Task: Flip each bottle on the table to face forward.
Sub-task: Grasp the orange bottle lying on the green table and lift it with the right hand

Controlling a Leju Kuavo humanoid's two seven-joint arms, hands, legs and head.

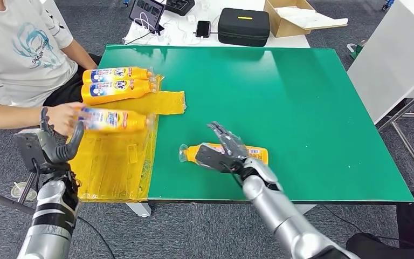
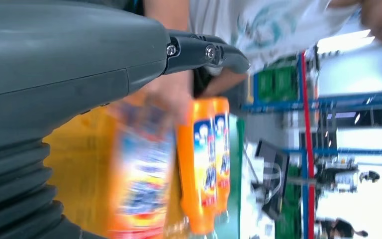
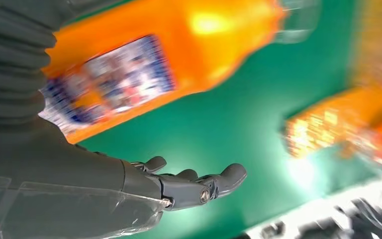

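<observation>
An orange bottle (image 1: 252, 154) with a clear cap lies on its side on the green table (image 1: 302, 97), cap pointing left. My right hand (image 1: 223, 148) hovers over its middle with fingers spread; in the right wrist view the bottle (image 3: 129, 74) sits apart from the fingers (image 3: 214, 181). Two more orange bottles (image 1: 116, 73) (image 1: 116, 90) lie side by side on a yellow plastic sheet (image 1: 113, 162). A person's hand (image 1: 62, 116) holds a third, blurred bottle (image 1: 113, 120) above the sheet. My left hand (image 1: 54, 147) stands beside it, fingers apart and empty.
The person sits at the table's left corner. A black case (image 1: 243, 26), a cardboard box (image 1: 296, 16), a phone (image 1: 203, 28) and a tablet (image 1: 146, 11) lie on a white table behind. A white table (image 1: 399, 59) stands at the right.
</observation>
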